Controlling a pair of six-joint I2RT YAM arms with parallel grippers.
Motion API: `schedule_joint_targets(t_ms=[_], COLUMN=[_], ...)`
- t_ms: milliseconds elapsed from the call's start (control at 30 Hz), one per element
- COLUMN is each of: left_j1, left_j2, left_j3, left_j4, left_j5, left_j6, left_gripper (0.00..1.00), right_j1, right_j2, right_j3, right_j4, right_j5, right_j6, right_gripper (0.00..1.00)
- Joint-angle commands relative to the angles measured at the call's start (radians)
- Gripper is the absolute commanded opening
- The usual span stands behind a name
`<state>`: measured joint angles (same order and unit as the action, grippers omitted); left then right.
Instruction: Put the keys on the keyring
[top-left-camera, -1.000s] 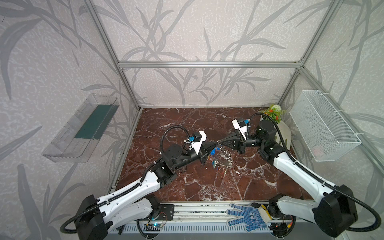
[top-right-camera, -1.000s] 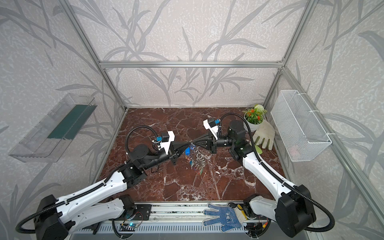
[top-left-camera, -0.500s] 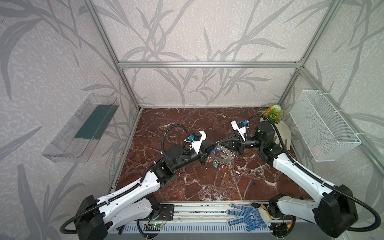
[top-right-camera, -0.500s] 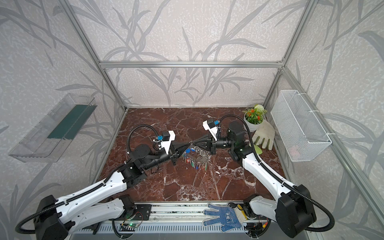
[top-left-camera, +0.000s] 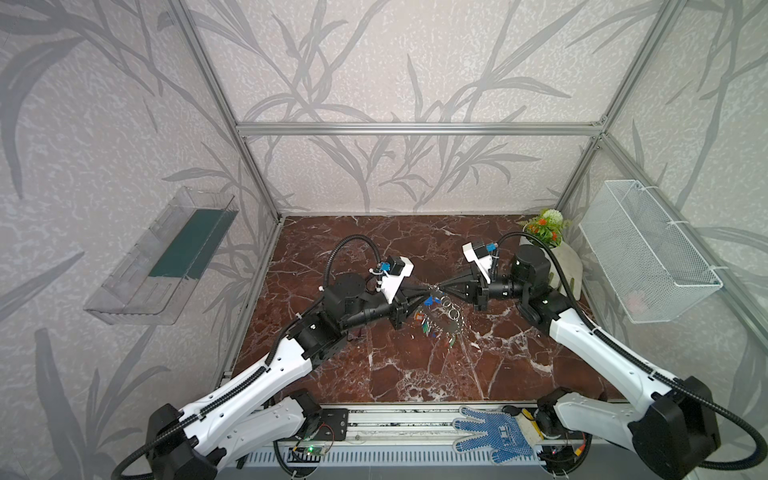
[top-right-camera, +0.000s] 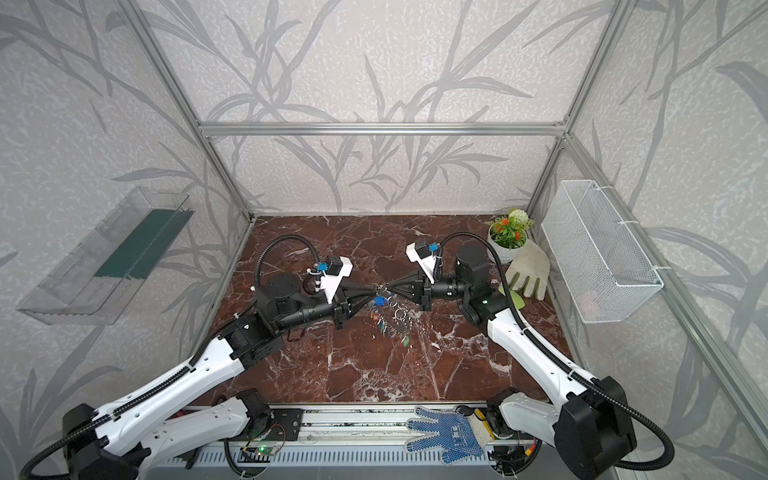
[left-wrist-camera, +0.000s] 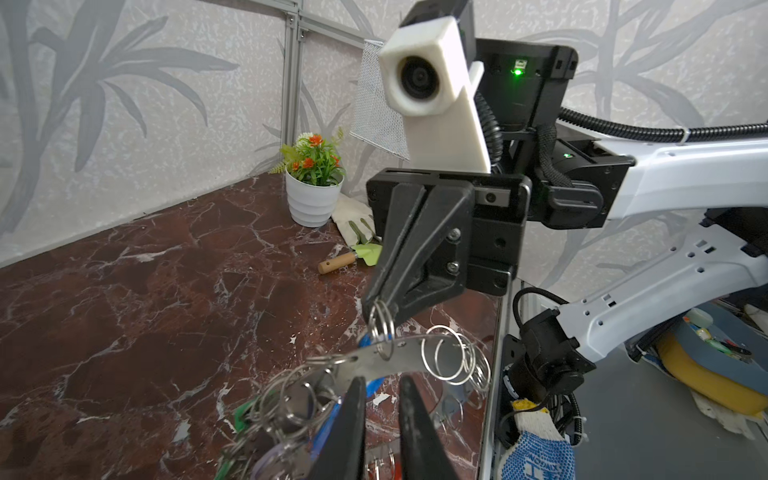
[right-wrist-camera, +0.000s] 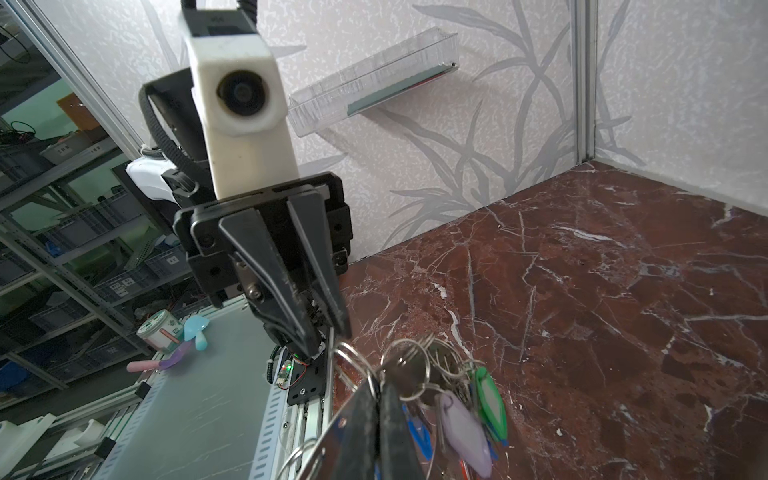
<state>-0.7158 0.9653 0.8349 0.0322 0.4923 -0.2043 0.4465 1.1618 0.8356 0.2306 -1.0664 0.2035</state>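
The right jaws are pressed together on one split ring (left-wrist-camera: 379, 320) of the keyring (left-wrist-camera: 365, 360), whose disc is hung from them above the table (left-wrist-camera: 145, 291), while the left jaws are slightly spread just short of the disc, gripping nothing; the keys (right-wrist-camera: 490, 401) are bunched below the right jaws. As everything is carried by that one thin ring, it could be twisted out of the pinch if the disc is nudged by the left jaws. The gap between the left jaws is shown plainly in the left wrist view, whereas in both top views only a small tangle is made out.
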Motion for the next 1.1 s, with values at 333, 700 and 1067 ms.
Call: schedule_joint_targets(t_ms=[333,700,1067], left_j1=[0.046,0.022,-0.030], left_j2=[0.166,0.332,0.416], left_j3=[0.380,0.599,0.701], left_j4=[-0.592,-0.791,-0.900], left_j5=[0.183,0.069,0.003], left_j6=[0.230,0.126,0.142], left_gripper=[0.49,0.49,0.37], right_j1=[0.043,0.047,0.049], right_j2=[-0.044,-0.030,-0.018], right_j3=[0.077,0.089,0.099], right_j4=[-0.129,-0.156,-0.178], right_j5=[0.072,0.084,0.111], right_j6=[-0.123,-0.140,-0.146], right_gripper=[0.00,0.00,0.00])
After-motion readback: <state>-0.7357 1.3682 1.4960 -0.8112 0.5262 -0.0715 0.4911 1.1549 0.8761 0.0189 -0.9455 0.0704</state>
